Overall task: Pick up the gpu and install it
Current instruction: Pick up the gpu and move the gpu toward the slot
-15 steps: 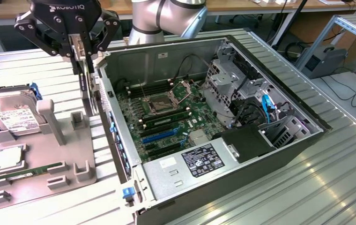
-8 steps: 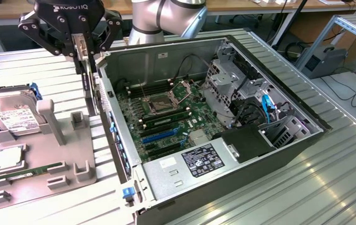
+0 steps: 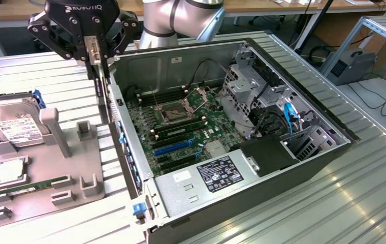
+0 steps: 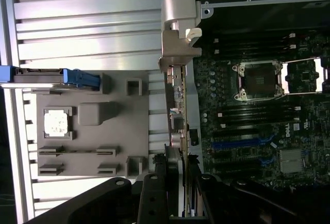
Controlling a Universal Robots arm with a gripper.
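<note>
**Scene from the exterior view's left to its right.** At the far left a hard drive [image 3: 10, 129] with a white label stands upright in a blue carrier [image 3: 37, 99] in the holders of a gray fixture tray. The tray [image 3: 77, 188] also holds a square processor chip [image 3: 10, 173] and a slim green RAM stick [image 3: 34, 184] in its slots.

Next comes the gripper [image 3: 94, 53], hanging from the arm [image 3: 172, 20] above the tray's far edge. Its jaws are clamped on the upper end of the gpu [image 3: 102, 99]. The card hangs upright and edge-on, clear of the tray, just beside the outer wall of the open computer case [image 3: 274, 168]. Whether it touches that wall cannot be told.

In the wrist view the black fingers [image 4: 153, 195] pinch the gpu [image 4: 175, 100] from both sides. The card's silvery bracket [image 4: 178, 33] is at the end away from the gripper [image 4: 178, 183].

Right of the card, inside the case, lies the motherboard [image 3: 179, 132] with its open CPU socket [image 3: 177, 109]. Nearer the front sits the power supply [image 3: 217, 173], and a blue cable [image 3: 289, 114] is at the exterior view's right.
</note>
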